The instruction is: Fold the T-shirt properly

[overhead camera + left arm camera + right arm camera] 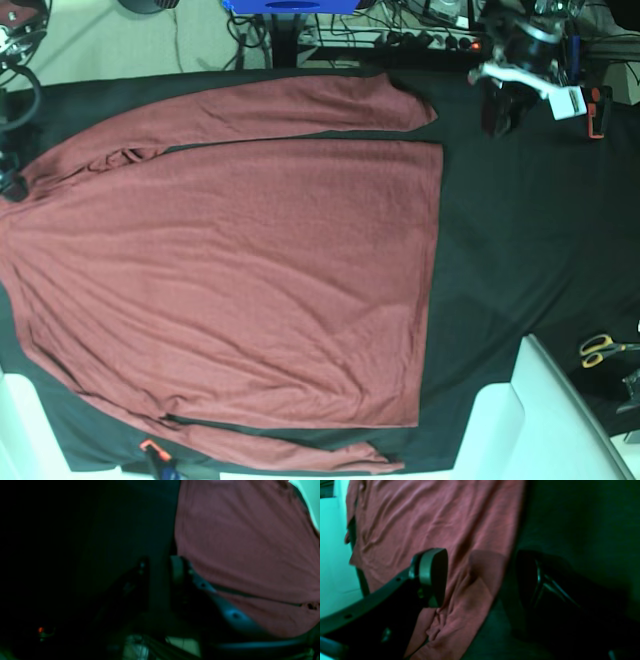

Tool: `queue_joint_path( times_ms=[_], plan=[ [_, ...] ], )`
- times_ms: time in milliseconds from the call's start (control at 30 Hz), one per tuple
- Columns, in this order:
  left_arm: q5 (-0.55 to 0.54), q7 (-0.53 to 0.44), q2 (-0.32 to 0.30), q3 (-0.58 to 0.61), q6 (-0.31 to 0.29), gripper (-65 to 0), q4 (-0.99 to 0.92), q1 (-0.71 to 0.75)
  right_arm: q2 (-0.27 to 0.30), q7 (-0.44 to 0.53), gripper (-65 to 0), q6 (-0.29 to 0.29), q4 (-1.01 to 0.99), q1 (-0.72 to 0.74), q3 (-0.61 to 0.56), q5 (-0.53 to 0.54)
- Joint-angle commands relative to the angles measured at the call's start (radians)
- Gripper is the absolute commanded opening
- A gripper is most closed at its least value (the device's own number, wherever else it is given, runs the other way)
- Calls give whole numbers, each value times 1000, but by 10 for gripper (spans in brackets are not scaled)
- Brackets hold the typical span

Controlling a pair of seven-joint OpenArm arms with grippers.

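The right gripper [480,580], jaws wide, is straddling the edge of the T-shirt [432,517], which is running lengthwise between them; the left gripper [160,567] is moving, jaws narrow, above the cloth off to the side, and it is not gripping anything

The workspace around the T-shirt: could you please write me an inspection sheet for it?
Surface: black table cloth, a few soft creases.
Job's things: T-shirt spread flat, unfolded, sleeves along both long edges.
Clutter: yellow-handled scissors on the cloth.
Grippers: right gripper open, straddling the shirt's edge; left gripper beside the shirt's edge, nearly closed and empty.
Cables: tangle of cables beyond the far edge.
Surroundings: white surface at one corner.
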Motion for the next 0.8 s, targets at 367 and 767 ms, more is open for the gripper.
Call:
queue_joint_path(
  times_ms=[367,767],
  plan=[
    [-6,-10,19,5,-18,-477,15,116,-64,10,-180,5,272,-75,-68,20],
    [-8,-14,25,182,-18,-346,-81,21,-78,-12,-179,11,285,-84,-68,20]
  ],
)
